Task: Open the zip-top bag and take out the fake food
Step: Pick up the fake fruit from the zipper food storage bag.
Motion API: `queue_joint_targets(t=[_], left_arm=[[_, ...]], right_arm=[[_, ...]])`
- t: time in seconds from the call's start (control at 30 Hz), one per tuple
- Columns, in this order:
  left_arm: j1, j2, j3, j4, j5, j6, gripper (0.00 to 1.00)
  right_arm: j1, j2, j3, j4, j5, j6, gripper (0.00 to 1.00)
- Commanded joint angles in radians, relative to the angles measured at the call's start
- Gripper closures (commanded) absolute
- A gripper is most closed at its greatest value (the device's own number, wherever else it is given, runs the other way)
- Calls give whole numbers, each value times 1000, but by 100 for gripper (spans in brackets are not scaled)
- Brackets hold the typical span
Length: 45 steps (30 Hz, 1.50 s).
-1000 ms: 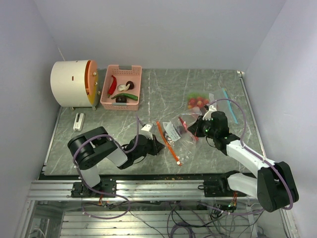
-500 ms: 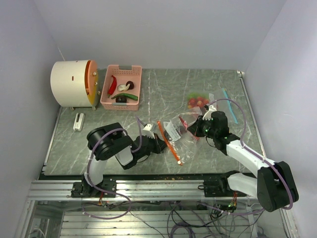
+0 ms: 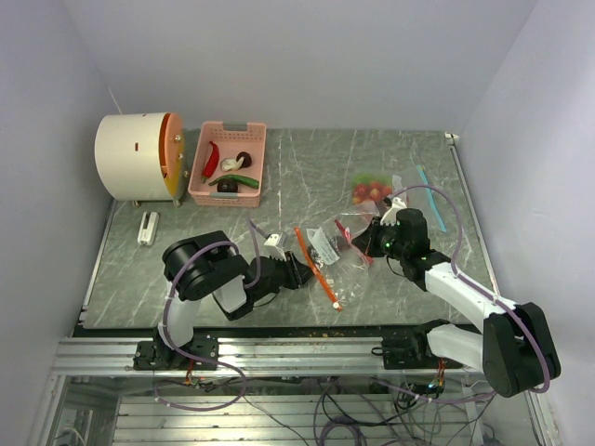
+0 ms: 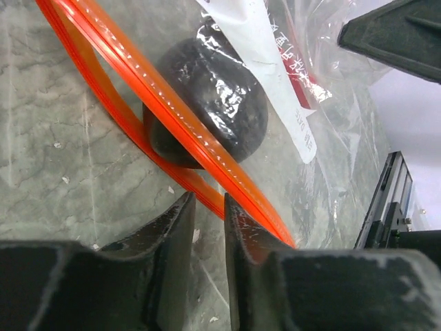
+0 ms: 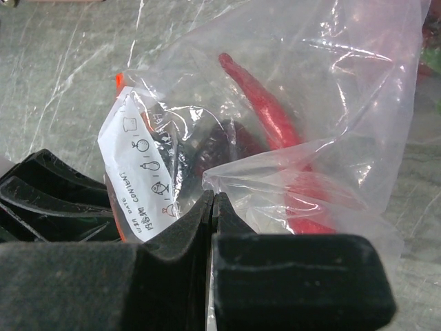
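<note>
Since a second ago the left arm has swung its elbow in toward the middle of the grey marble-patterned table (image 3: 307, 177), and the left claw (image 3: 299, 271) has gone from pressed together to slightly parted.

Well off to that claw's far left stands a cream drum with an orange face (image 3: 139, 156). Just beside the drum is a pink slotted plastic basket (image 3: 228, 130), which holds a few toy foods, red, green and dark.

In the left wrist view, the left claw (image 4: 209, 203) shows a narrow gap with bare table in it and nothing gripped. The orange zip strip (image 4: 138, 89) of the clear plastic zip-top bag (image 3: 337, 251) runs slantwise just ahead of the tips and passes by the right-hand finger (image 4: 241, 227); whether they touch I cannot tell. Beyond the strip, inside the bag, lies a dark round toy food (image 4: 213, 103), with a white printed label (image 4: 269, 76) over its far side.

At the bag's other end, the right claw (image 3: 370, 238) is closed tight. In the right wrist view, the right claw (image 5: 212, 200) pinches a fold of the clear film. Ahead of it, inside the bag, a long red toy chilli (image 5: 265, 114) lies on a slant.

Beyond the right claw, a second clear bag (image 3: 376, 190) holds red and green pieces.
</note>
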Motion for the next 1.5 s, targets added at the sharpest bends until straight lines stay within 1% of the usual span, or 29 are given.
queue_joint_targets(t=[0.0, 0.07, 0.2, 0.37, 0.63, 0.7, 0.8, 0.93, 1.1, 1.23, 1.3, 1.47], left_arm=[[10, 18, 1, 99, 1, -23, 63], [12, 35, 1, 126, 5, -30, 58], [18, 55, 0, 163, 16, -46, 52], [24, 42, -20, 177, -1, -50, 44], [28, -37, -77, 199, -143, -37, 41], [28, -59, -61, 169, -142, -18, 41], [28, -91, -9, 71, -129, 13, 39], [28, -98, 43, 17, -115, 39, 37], [27, -116, 60, 0, -103, 62, 33], [26, -156, 73, -96, -128, 105, 29], [23, -169, 86, -143, -140, 133, 27], [14, -183, 138, -240, -147, 236, 15]], right_arm=[[-5, 6, -4, 16, -6, -10, 100], [-4, 4, -7, 16, -4, -12, 100], [-5, 5, -12, 14, 1, -14, 100], [-5, 11, -14, 19, 0, -14, 100], [-5, 12, -10, 20, -9, -13, 100], [-4, 8, -13, 18, -7, -14, 100], [-5, 3, -17, 16, -4, -16, 100], [-5, 1, -21, 14, -3, -18, 100], [-4, -1, -20, 8, 3, -26, 100], [-5, 9, -22, 16, 4, -25, 100], [-5, 15, -24, 25, -3, -23, 100], [-5, 27, -21, 33, -8, -24, 100]])
